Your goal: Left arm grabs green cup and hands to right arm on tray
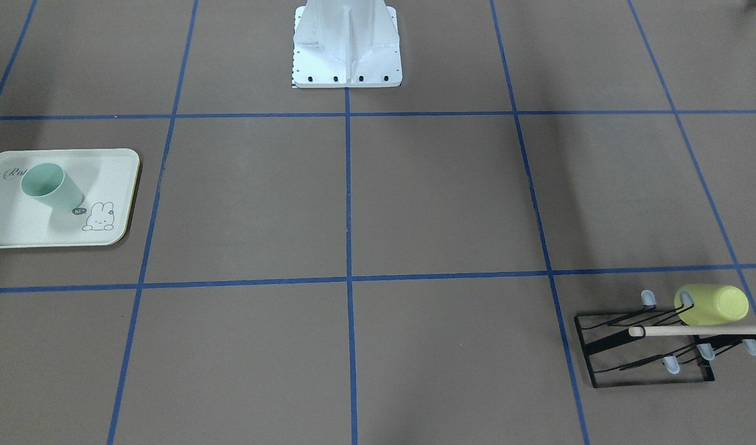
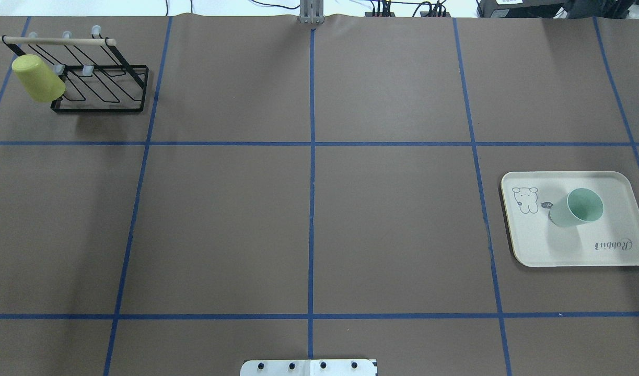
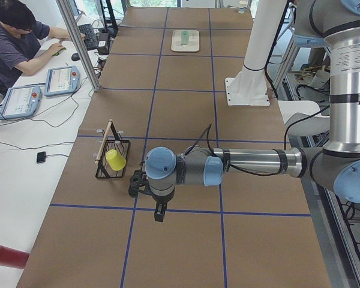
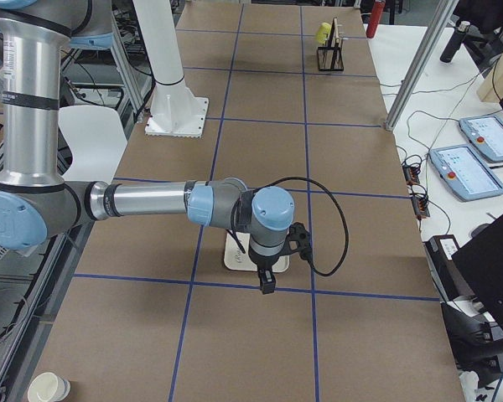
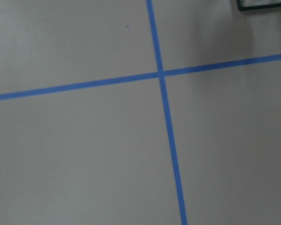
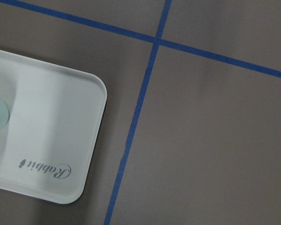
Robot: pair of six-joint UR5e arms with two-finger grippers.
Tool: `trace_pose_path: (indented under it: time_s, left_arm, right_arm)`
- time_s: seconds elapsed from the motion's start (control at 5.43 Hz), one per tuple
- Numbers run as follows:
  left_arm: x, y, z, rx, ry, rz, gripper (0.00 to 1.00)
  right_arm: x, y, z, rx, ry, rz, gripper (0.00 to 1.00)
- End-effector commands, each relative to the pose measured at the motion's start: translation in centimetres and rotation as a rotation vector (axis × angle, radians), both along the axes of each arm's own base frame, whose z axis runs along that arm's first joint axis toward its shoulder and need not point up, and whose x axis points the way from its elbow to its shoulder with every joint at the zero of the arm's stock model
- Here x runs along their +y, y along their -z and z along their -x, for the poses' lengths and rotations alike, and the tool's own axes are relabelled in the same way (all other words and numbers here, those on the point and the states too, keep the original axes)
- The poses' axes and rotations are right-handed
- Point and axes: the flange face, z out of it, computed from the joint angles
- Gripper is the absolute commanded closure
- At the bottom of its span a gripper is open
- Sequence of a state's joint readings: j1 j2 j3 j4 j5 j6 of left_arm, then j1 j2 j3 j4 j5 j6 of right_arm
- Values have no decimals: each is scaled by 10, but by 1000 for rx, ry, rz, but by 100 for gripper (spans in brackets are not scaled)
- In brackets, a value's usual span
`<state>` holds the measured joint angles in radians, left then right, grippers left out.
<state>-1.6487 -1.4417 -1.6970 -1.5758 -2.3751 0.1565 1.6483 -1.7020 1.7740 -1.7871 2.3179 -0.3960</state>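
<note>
Brown paper counter (image 2: pixel 220 219), ruled into squares by blue tape. Contents, left to right.

1. Black wire drying rack (image 2: pixel 102 108) with wooden rail, far left corner. One yellow-green plastic cup (image 2: pixel 37 78) hangs tilted on a prong.
2. Grey-silver left arm (image 3: pixel 246 162), over bare counter near the rack. Left fingers (image 3: pixel 160 213) point down. Cannot tell whether they are spread or pressed together.
3. White bolted base plate (image 2: pixel 309 367), centre, near edge.
4. Grey-silver right arm (image 4: pixel 151 201). Right fingers (image 4: pixel 268 283) hang over the counter just beside the tray. Their state likewise cannot be told.
5. Flat cream-green rectangular tray (image 2: pixel 612 256), right side. On it stands the small mint-green plastic cup (image 2: pixel 578 208), upright, mouth up, touched by neither arm. Delivery appears complete.

Handling note: the cup is probably light, stiff and smooth, so slippery. It tapers, so pinch the wall at the rim, one finger inside and one outside.
</note>
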Motion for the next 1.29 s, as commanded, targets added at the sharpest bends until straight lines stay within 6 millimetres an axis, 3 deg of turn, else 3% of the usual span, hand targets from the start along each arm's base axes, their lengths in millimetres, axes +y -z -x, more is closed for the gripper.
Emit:
trace_pose_path:
  time_s: [0.0, 0.18, 0.55, 1.1]
  left_arm:
    - [13, -6, 9, -1, 32, 28, 0]
    - [10, 1, 6, 2, 109, 100, 0]
    - [10, -6, 3, 18, 115, 114, 0]
    - [2, 14, 3, 39, 112, 58, 0]
  right_arm:
    - [-5, 7, -2, 3, -59, 35, 0]
    - [-9, 7, -2, 7, -77, 35, 0]
    - [-8, 6, -1, 1, -80, 37, 0]
    - [-8, 4, 0, 2, -78, 41, 0]
